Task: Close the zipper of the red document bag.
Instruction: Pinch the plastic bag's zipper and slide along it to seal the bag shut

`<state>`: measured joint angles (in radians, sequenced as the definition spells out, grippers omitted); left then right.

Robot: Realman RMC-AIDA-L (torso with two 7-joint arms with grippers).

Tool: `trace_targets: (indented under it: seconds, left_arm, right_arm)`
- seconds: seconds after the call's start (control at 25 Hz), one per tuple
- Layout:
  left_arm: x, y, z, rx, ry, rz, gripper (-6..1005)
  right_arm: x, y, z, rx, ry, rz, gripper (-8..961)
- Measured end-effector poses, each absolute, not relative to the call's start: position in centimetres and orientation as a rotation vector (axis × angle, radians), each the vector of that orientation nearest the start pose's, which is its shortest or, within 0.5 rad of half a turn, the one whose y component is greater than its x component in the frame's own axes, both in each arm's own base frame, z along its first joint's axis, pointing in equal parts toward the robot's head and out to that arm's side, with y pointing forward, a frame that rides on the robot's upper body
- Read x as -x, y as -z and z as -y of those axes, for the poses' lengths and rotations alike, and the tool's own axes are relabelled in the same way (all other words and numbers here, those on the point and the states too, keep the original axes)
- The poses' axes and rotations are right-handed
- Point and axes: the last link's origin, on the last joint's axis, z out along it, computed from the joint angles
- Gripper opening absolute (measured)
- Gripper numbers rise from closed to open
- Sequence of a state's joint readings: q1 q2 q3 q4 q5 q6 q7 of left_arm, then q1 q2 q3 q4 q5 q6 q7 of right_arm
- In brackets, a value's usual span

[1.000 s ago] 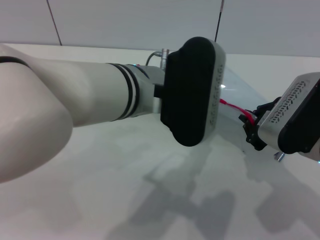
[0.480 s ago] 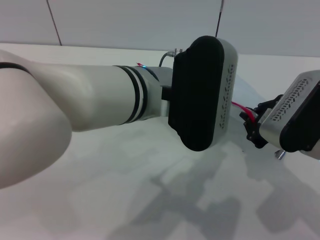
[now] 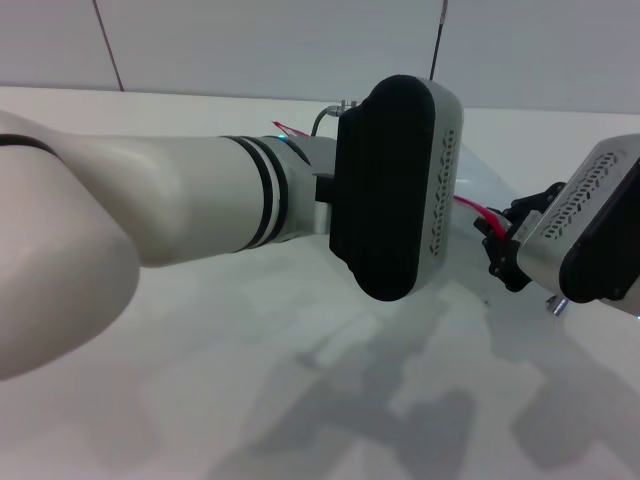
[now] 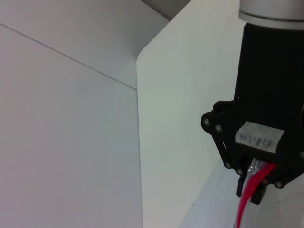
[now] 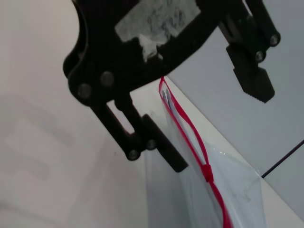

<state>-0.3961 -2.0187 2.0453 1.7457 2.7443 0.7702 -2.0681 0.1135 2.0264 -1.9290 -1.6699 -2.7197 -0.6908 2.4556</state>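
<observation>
The red document bag (image 3: 492,178) is a translucent pouch lifted off the table between the two arms. Its zipper (image 3: 474,211) runs as a thin red strip to my right gripper (image 3: 498,250), which is shut on that end; the left wrist view shows this grip (image 4: 256,190) on the strip (image 4: 247,205). In the right wrist view the zipper (image 5: 189,137) crosses the bag (image 5: 190,204), with the small slider (image 5: 206,172) partway along. My left gripper (image 5: 218,129) stands open there, one finger on each side of the strip. In the head view the left wrist housing hides it.
The left forearm and its black wrist housing (image 3: 395,185) fill the middle of the head view. The white table (image 3: 300,400) lies below with arm shadows on it. A grey wall (image 3: 250,40) stands behind the table's far edge.
The left wrist housing swung right, then came back a little to the left. The right gripper has kept its hold on the zipper end and has barely moved.
</observation>
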Motion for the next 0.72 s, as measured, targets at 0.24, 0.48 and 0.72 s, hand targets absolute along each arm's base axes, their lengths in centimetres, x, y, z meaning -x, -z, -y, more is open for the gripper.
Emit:
trace_targets:
  seconds: [0.24, 0.48, 0.72]
  left_arm:
    - [6.84, 5.37, -32.15, 2.347, -0.201, -0.761, 754]
    - [6.89, 5.48, -32.17, 2.349, -0.203, -0.763, 754]
    - [6.94, 5.55, -32.28, 2.345, -0.198, -0.761, 754]
  right_arm:
    - [-17.23, 2.84, -31.53, 2.343, 0.114, -0.156, 51]
    - [-17.21, 2.84, -31.52, 2.343, 0.114, -0.155, 51]
    - [-17.18, 2.82, -31.54, 2.342, 0.113, -0.151, 51]
